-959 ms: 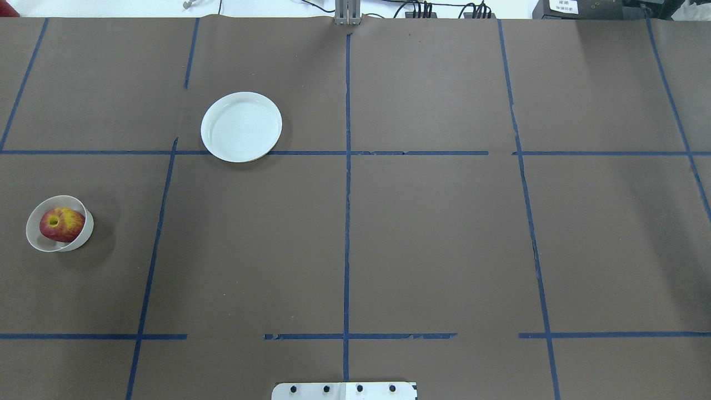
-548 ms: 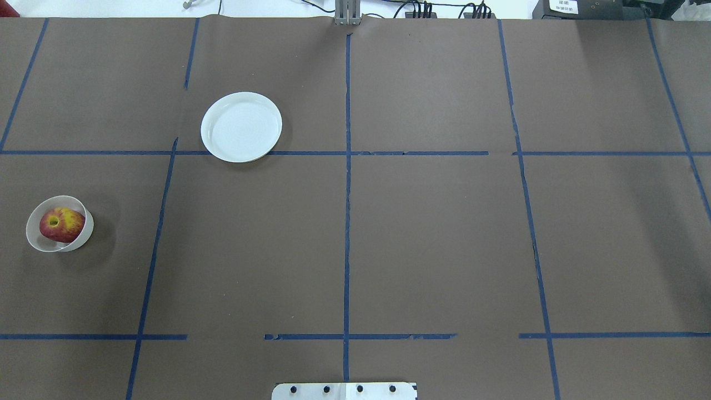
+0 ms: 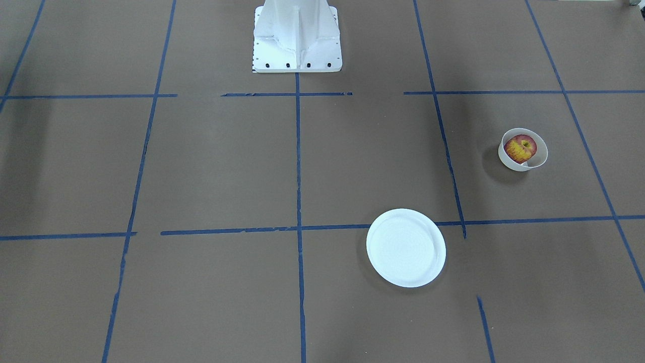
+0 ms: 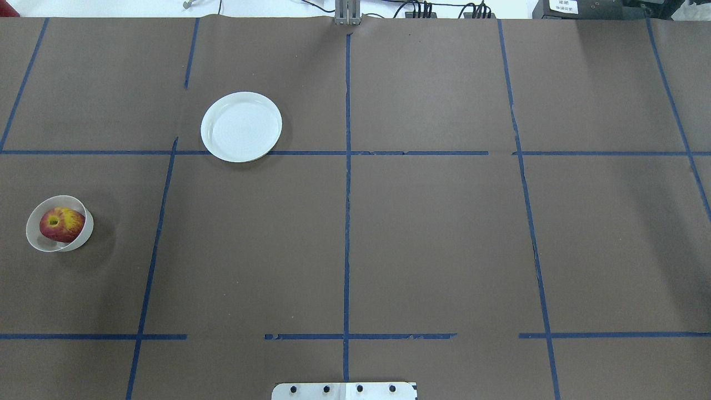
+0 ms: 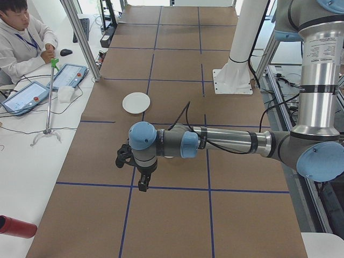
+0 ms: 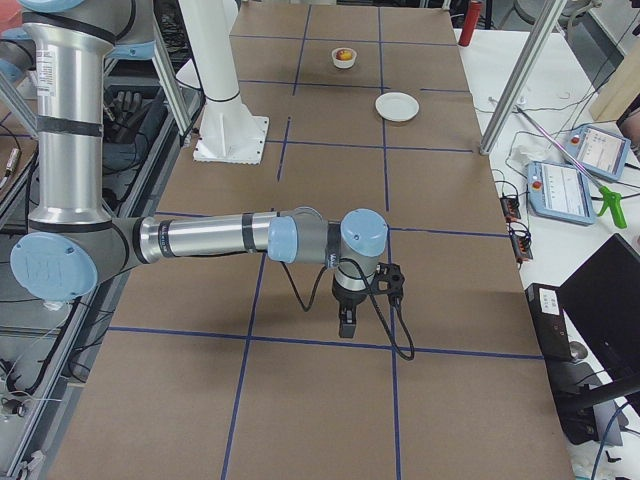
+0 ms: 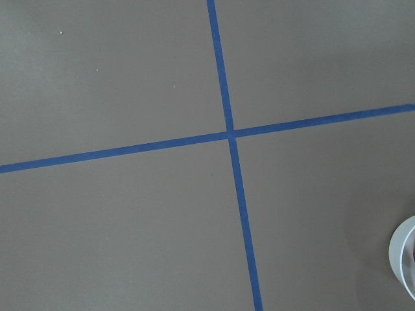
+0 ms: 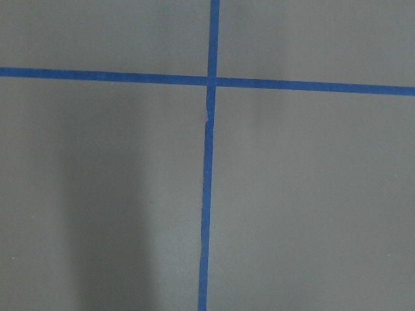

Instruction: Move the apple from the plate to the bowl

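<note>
The red and yellow apple lies inside the small cream-white bowl at the table's left side. It also shows in the front view, inside the bowl. The flat white plate stands empty farther back, toward the middle; in the front view the plate is also bare. Neither gripper shows in the overhead or front view. My left gripper hangs over the table in the left side view and my right gripper in the right side view. I cannot tell whether either is open or shut.
Blue tape lines divide the brown table cover. The robot's white base stands at the table's near middle edge. An operator sits beside tablets off the far side. The left wrist view catches the bowl's edge.
</note>
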